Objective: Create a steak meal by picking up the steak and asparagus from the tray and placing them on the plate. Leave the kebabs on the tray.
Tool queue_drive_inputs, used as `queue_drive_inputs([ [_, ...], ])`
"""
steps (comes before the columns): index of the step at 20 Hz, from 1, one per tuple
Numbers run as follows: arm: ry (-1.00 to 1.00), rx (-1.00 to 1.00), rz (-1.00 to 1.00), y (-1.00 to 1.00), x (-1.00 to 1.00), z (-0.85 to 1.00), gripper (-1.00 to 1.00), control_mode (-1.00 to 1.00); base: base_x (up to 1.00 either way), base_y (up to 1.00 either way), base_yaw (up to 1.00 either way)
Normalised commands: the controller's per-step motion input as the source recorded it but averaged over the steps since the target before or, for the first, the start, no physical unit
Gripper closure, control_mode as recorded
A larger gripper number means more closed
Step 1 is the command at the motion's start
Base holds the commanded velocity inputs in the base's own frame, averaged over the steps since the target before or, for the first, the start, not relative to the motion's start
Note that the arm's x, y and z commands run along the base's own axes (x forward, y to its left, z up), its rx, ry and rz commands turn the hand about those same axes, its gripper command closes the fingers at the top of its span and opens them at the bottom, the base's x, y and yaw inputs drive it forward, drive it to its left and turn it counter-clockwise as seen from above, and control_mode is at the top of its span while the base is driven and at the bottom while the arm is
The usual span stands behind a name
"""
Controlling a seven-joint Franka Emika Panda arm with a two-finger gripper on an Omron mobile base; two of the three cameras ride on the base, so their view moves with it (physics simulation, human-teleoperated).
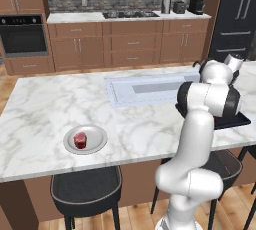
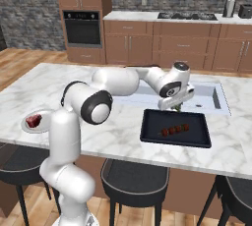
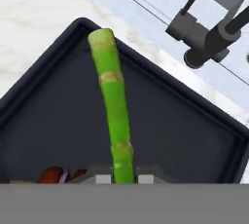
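— Where was the asparagus (image 3: pixel 115 116) at that point?

— Between my fingers. My end effector (image 3: pixel 123 178) was pinched narrow on the stalk toward its head, and the rest of the stalk ran out ahead of me over the tray (image 3: pixel 53 121), its cut end toward the tray's far corner. From the right base view a bit of green showed under my hand, just above the tray's back edge. Whether it had left the tray floor I could not tell.

— Why hold it by the end?

— I judged that a thin stalk gives little to pinch across, so closing over its width near one end was the grip on offer; the risk is that the long free part swings or droops on the way.

— And the rest of the meal?

— The steak (image 1: pixel 80 140) lay in the middle of the plate (image 1: pixel 97 136), near the desk's front edge, well apart from the tray at the desk's other end beside the sink (image 2: pixel 211 97). The kebabs (image 2: pixel 174 130) sat in the tray's middle, where they belong.

— So what remained?

— By my reckoning, the carry across the desk and setting the stalk beside the steak.
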Motion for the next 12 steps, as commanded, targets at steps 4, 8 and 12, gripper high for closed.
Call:
queue_drive_inputs([
  [4,-0.18,0.0,0.11,0.0,0.0,0.47,1.0,-1.0,0.0,0.0,0.0],
  [8,-0.2,-0.04,0.1,0.0,-0.02,0.54,1.0,-1.0,0.0,0.0,0.0],
  [12,-0.13,-0.13,0.08,0.0,-0.06,0.53,1.0,-1.0,0.0,0.0,0.0],
])
